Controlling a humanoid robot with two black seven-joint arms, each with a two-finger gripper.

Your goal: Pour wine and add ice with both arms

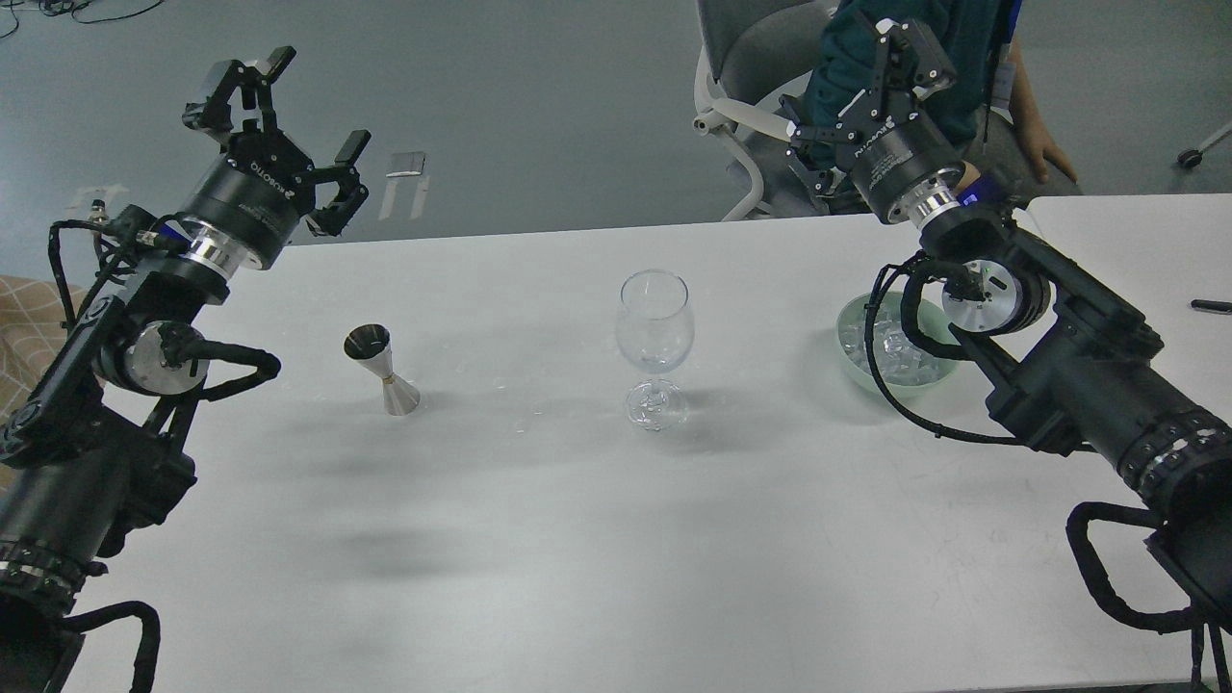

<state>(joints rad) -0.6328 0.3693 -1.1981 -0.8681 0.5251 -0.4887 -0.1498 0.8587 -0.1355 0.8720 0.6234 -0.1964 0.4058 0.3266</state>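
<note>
A clear wine glass stands upright near the middle of the white table, and its bowl looks empty. To its left stands a small steel jigger. No wine shows anywhere. Clear ice cubes fill a pale green bowl right of the glass, partly hidden by my right arm's cable and wrist. My left gripper is raised beyond the table's far left corner, open and holding nothing. My right gripper is raised behind the bowl, past the far edge, its fingers apart and holding nothing.
A person in a teal top sits on a grey office chair just behind my right gripper. A black pen lies at the table's right edge. Grey floor lies beyond the far edge.
</note>
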